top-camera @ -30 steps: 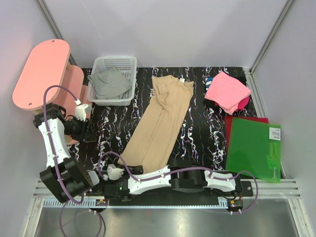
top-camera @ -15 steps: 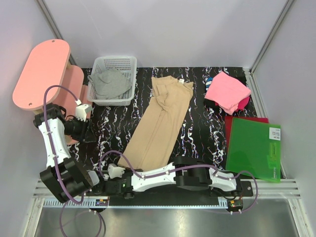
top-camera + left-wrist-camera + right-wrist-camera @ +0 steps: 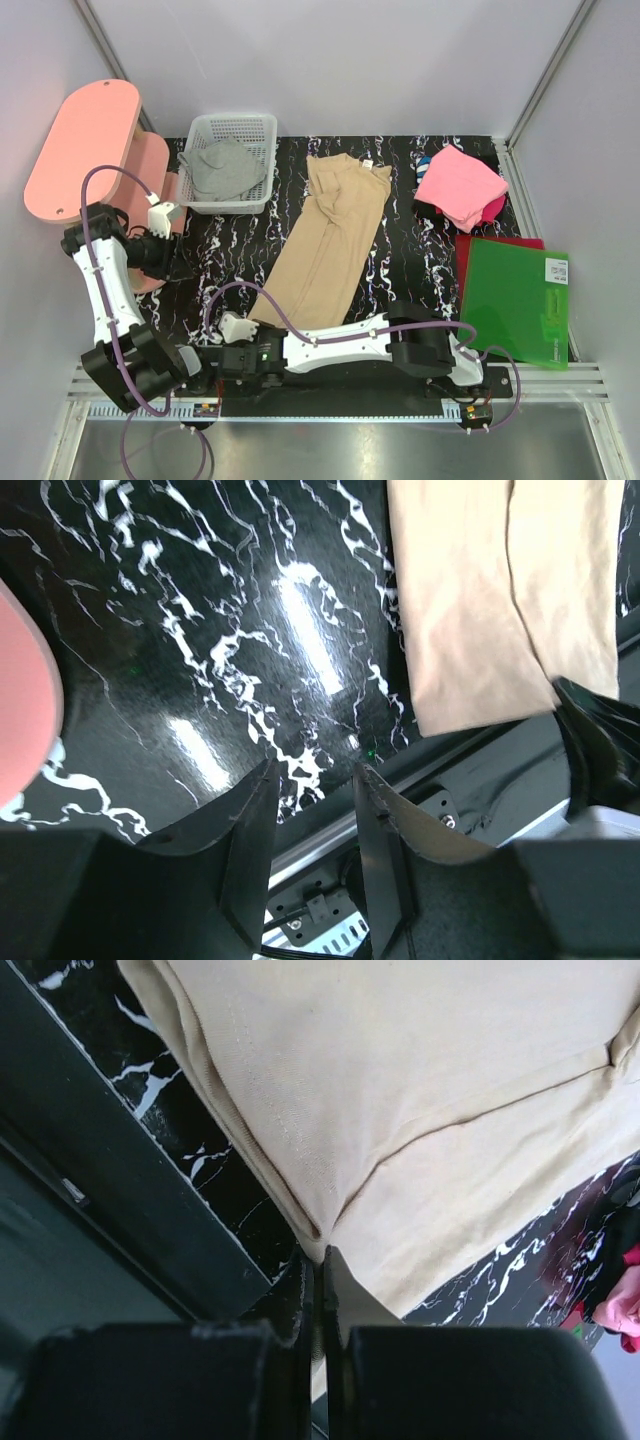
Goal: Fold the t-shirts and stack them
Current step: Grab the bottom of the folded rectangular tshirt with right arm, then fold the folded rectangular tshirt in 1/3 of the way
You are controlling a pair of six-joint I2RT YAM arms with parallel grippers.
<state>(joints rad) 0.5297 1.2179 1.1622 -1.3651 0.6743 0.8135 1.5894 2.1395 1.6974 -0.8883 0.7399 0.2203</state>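
Black table veined in white, boxed in by pale walls, with a metal rail along the near edge.

Right gripper in view from above: a little left of centre, at the near end of the tan shirt. Clearer from the wrist, with fingers pressed together and pinching a fold at the near hem of the tan t-shirt, creases running out from the nip. Cannot tell how much cloth sits between the pads. Cut off in that view: most of the shirt, plus a sliver of pink and red at the lower right. Under the pink t-shirt, something dark and a scrap of blue, too covered to name. Beneath the green sheet, only a dark red border showing.

Stretched low and long from its base at the right: right arm, reaching across the front to the shirt's near-left corner. Reared up at the far left: left arm, elbow high, wrist bent down toward the table beside the pink stool. Poised over bare tabletop: left gripper, fingers parted, nothing between them, apart from the shirt's corner.

Tan shirt laid lengthwise mid-table, folded narrow, neck label at the far end. Heaped in the white mesh basket at the far left: grey t-shirt. Pink one folded at the far right.
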